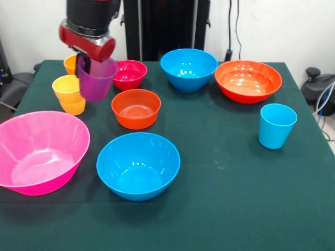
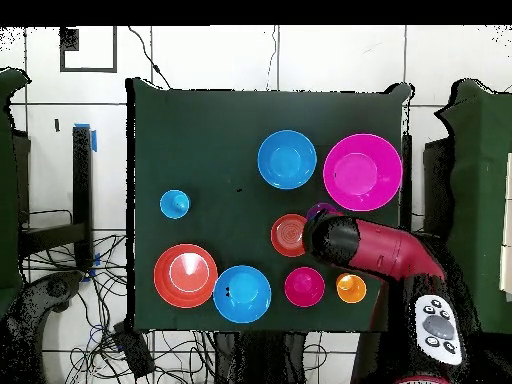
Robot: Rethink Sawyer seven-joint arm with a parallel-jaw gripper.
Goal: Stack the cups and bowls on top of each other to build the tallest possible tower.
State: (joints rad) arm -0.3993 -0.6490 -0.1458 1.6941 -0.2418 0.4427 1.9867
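Your pincer (image 1: pixel 86 63) pinches the purple cup (image 1: pixel 97 78) by its rim, upright, mouth up, off the tabletop (image 1: pixel 220 209), just beside the small orange-red bowl (image 1: pixel 136 108). The arm (image 2: pixel 385 255) hides most of it overhead. Behind it the orange cup (image 1: pixel 69 64) is half hidden. You have six bowls, four cups.

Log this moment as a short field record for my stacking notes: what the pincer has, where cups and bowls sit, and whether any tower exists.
pincer: shut on the purple cup, held above the table
yellow cup: upright, beside the purple cup
orange cup: behind the yellow cup, partly hidden
light blue cup: upright, alone
small magenta bowl: on the table
small orange-red bowl: on the table, empty
blue bowls: one near, one far
wide orange bowl: far side
pink bowl: near edge
tower: none stacked yet
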